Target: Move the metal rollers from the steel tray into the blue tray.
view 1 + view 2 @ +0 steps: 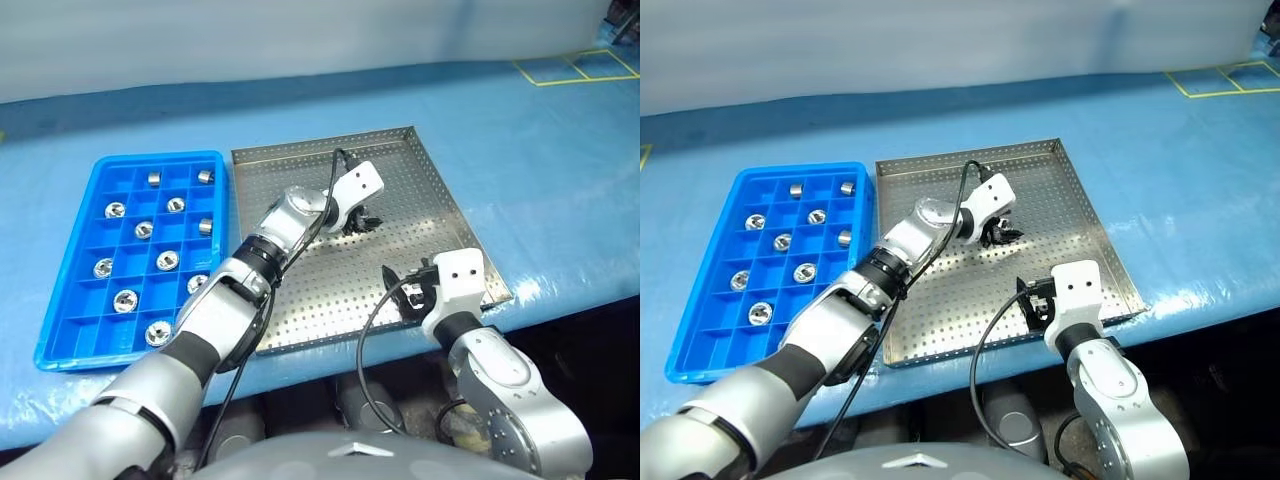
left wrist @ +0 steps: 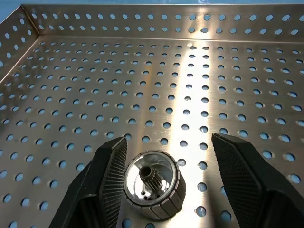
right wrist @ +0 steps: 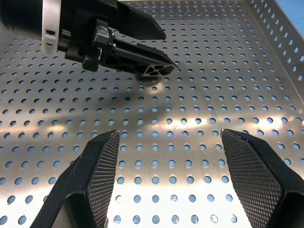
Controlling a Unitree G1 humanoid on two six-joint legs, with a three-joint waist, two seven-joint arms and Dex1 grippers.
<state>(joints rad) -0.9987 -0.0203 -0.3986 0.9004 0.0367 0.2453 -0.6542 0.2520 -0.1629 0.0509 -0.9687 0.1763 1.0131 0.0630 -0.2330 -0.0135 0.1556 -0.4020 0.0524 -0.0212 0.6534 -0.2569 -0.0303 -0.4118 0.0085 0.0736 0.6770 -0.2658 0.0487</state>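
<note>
Left eye view: blue-covered table (image 1: pixel 560 130), yellow floor-style markings (image 1: pixel 580 68) far corner; both hands released over steel tray (image 1: pixel 440 200).

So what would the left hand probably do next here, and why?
Probably close its fingers. The left hand already straddles a metal roller lying on the steel tray, one finger touching it, the other still apart. Once gripped, the roller could be lifted toward the blue tray.

Blue table with two trays

The blue table (image 1: pixel 540 130) holds the blue tray (image 1: pixel 70 340) beside the steel tray (image 1: pixel 440 215).
</note>
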